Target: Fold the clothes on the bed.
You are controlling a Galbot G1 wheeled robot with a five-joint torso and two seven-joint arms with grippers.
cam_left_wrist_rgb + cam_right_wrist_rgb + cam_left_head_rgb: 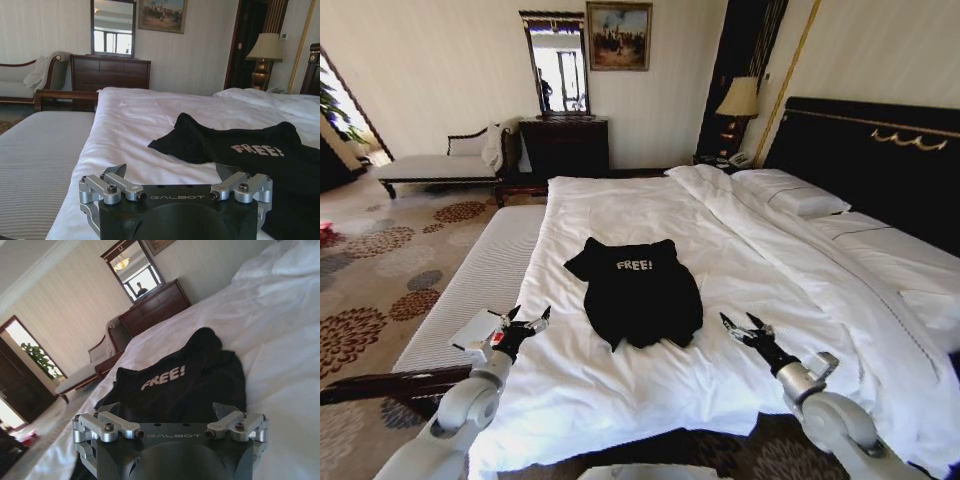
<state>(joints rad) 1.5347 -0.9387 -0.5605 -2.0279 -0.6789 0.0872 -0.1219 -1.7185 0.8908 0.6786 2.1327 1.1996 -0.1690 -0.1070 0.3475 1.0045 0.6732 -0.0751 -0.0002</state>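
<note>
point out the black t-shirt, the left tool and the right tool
black soft-fabric T-shirt (pixel 642 295), head view, chest below the lettering
left tool (pixel 529 322), head view, between its open fingertips
right tool (pixel 741 322), head view, between its open fingertips

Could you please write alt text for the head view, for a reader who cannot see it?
A black T-shirt lies crumpled on a white bed, its white "FREE!" lettering facing up. The left claw and right claw hover open on either side of it, touching nothing.
</note>
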